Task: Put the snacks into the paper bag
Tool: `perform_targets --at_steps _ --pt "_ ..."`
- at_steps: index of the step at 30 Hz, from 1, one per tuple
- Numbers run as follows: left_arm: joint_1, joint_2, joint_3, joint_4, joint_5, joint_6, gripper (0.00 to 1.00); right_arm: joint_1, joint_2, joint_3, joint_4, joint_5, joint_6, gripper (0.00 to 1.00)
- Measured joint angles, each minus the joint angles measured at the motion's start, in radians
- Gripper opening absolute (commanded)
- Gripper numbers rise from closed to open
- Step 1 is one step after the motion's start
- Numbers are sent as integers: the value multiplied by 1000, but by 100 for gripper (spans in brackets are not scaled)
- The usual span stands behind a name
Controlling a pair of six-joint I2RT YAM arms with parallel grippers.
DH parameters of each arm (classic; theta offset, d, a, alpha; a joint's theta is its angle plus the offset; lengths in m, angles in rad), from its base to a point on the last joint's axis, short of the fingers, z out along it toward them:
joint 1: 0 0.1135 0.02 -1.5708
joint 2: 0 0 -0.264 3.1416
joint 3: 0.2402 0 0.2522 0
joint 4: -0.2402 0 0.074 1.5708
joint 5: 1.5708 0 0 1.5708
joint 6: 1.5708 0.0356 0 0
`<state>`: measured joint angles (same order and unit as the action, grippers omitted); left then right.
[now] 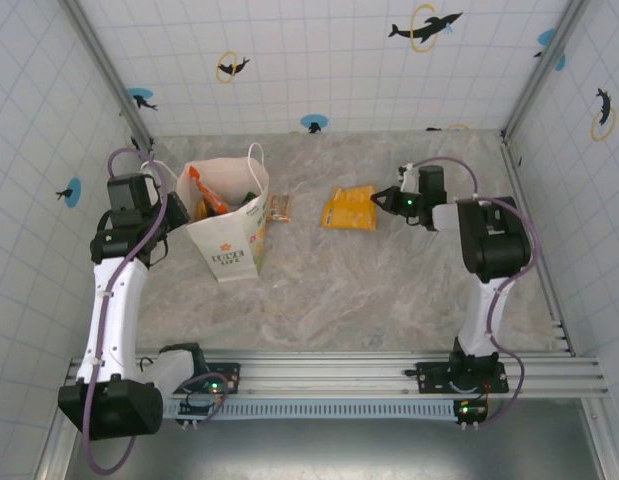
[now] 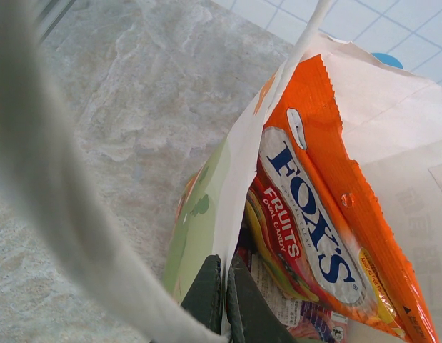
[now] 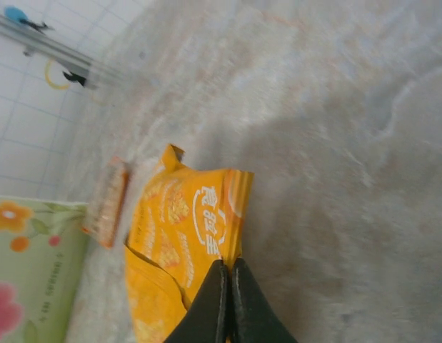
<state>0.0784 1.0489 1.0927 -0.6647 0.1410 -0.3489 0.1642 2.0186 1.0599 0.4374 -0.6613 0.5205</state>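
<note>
walls [image 1: 319,60]: white grid tiles, dolphin stickers [image 1: 424,27] | tabletop [image 1: 369,290]: grey marble pattern | near edge: metal rail [image 1: 339,378]

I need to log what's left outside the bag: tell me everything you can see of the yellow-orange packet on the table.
The yellow-orange packet is a flat, glossy, foil-like pouch with white lettering and a crimped, slightly crumpled end. It lies flat on the marble-look table, to the right of the paper bag and apart from it. The right pincer is closed at the packet's edge, apparently pinching it.
</note>
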Motion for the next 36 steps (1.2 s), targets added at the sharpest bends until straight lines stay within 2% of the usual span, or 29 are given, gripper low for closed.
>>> perform_targets --at_steps 7,16,28,36 --pt "0 -3 0 0 4 0 8 69 -200 -11 12 61 3 0" --pt "0 -17 -13 9 27 1 7 219 -380 43 -32 229 -1 0" --pt "0 -17 -19 23 47 4 8 482 -461 336 -85 483 -103 0" --pt "0 -17 -19 24 53 4 7 644 -464 465 -79 534 -186 0"
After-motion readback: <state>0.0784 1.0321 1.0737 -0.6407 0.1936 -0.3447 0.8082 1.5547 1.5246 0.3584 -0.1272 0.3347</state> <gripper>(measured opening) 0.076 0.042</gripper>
